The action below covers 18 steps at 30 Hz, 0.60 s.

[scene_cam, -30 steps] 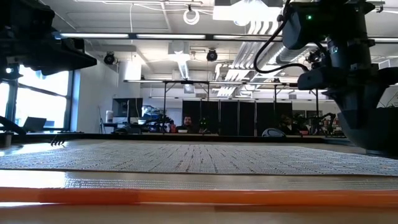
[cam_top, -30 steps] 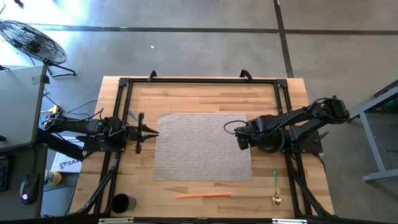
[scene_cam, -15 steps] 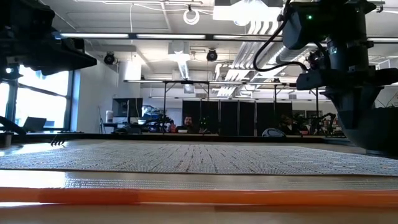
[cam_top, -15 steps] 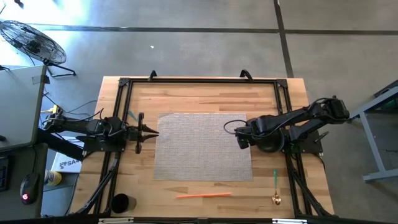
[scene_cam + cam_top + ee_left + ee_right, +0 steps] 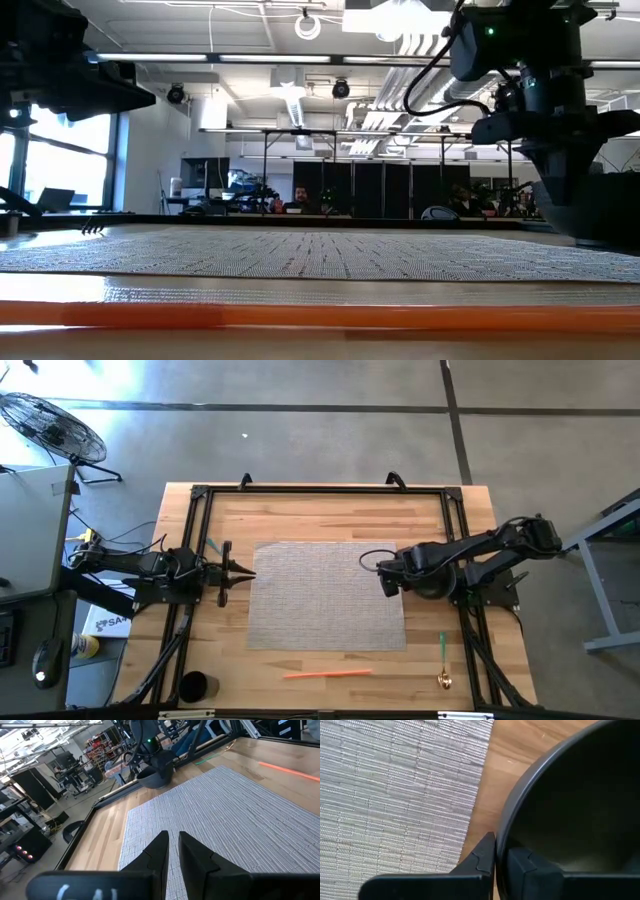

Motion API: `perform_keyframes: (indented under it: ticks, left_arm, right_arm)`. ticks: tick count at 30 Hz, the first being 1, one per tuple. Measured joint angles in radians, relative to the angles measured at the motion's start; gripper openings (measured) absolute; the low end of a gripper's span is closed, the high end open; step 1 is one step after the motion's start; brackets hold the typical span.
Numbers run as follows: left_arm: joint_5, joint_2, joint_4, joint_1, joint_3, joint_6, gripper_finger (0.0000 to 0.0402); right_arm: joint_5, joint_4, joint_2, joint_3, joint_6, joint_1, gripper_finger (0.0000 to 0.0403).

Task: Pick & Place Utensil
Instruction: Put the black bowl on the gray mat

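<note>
The bowl (image 5: 435, 582) at centre right of the high view is gripped by its rim in the clenched right end effector (image 5: 497, 854), an early setup step it seems, while the spoon (image 5: 443, 662) lies untouched at lower right, to be fetched next; the left end effector (image 5: 243, 570) waits, nearly closed and empty, at centre left.

Legible text: we find only one fragment, the letters "SA", on a white box (image 5: 100, 622) on the floor beside the table's (image 5: 330, 515) left edge, the rest cut off. We read no other label, brand, number or sign.
</note>
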<state>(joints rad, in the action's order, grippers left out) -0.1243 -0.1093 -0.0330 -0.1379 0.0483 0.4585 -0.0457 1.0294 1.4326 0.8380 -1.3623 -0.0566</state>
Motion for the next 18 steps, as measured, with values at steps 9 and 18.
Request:
perform_keyframes:
  ticks: [9,18]
  left_arm:
    - [0.000,0.000,0.000,0.000,0.000,0.000,0.0040]
    - [0.000,0.000,0.000,0.000,0.000,0.000,0.0040]
  right_arm:
    - [-0.090,0.194,0.026,0.207,0.011,-0.037,0.0004]
    - [-0.100,0.322,0.249,0.517,0.161,-0.058,0.0003]
